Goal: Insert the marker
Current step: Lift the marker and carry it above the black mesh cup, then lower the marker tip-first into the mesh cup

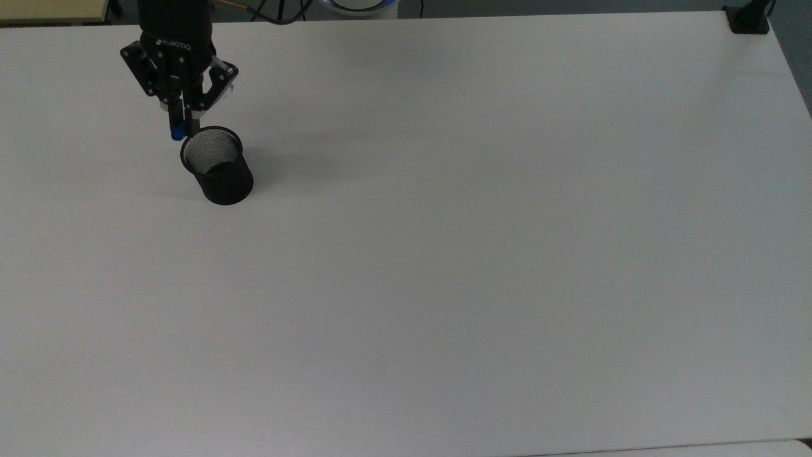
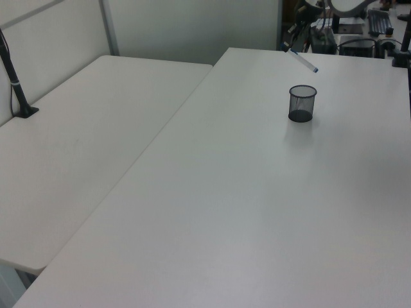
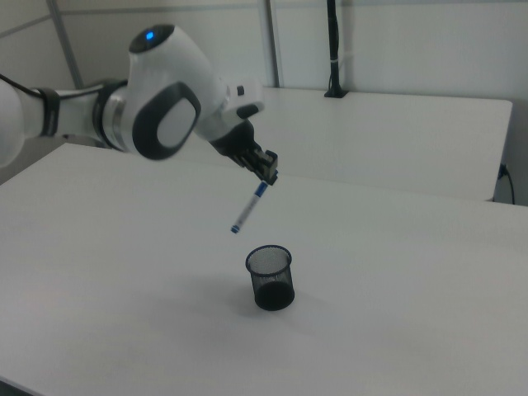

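Landmark: a black mesh cup point(image 1: 217, 166) point(image 2: 302, 103) point(image 3: 271, 277) is stood upright on the white table point(image 1: 482, 254) point(image 2: 257, 205) point(image 3: 99, 272), its open mouth facing up.

Gripper: the gripper point(image 1: 184, 117) point(image 3: 266, 175) is seen raised in the air above the cup; in the top view it is placed just up and left of the cup's rim.

Jaws: the two fingers are clenched on the upper end of the marker.

Marker: the marker point(image 1: 178, 132) point(image 2: 302, 59) point(image 3: 248, 208) is held off the table, above the cup and outside it. It is hung tilted, not upright. In the right view its free lower end is angled down toward the right view's left, above and to the left of the cup's mouth. In the left view it is seen slanting above the cup, clear of the rim.

Second table: another white table point(image 2: 70, 141) point(image 3: 396, 140) is set beside the one bearing the cup.
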